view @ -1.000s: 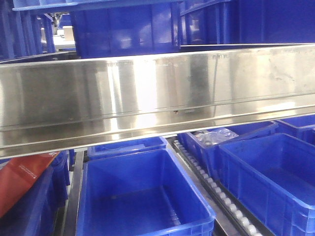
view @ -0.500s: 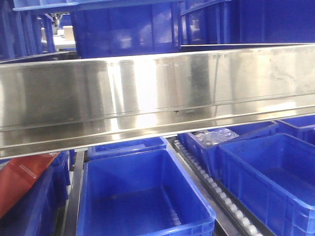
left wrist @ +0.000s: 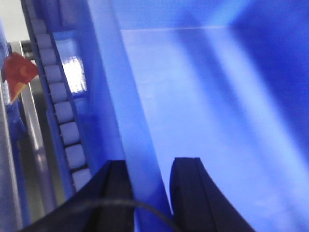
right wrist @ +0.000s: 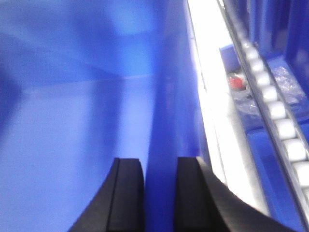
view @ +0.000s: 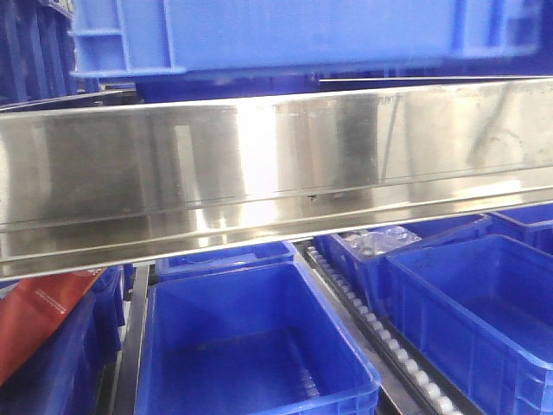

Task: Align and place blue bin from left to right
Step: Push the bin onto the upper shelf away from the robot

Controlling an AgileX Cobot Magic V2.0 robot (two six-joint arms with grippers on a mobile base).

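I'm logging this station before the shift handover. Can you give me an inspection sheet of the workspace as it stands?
Surface: steel shelf rail across the front view; roller track below.
Job's things: carried blue bin raised above the rail.
Clutter: red package lower left; clear plastic wrap in a rear bin.
Grippers: left gripper and right gripper, fingers astride opposite bin walls.
Cables: thin dark cable by left fingers.
Surroundings: empty blue bins below.

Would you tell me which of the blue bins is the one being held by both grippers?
The lighter blue bin above the steel rail; the left gripper and right gripper each straddle a wall.
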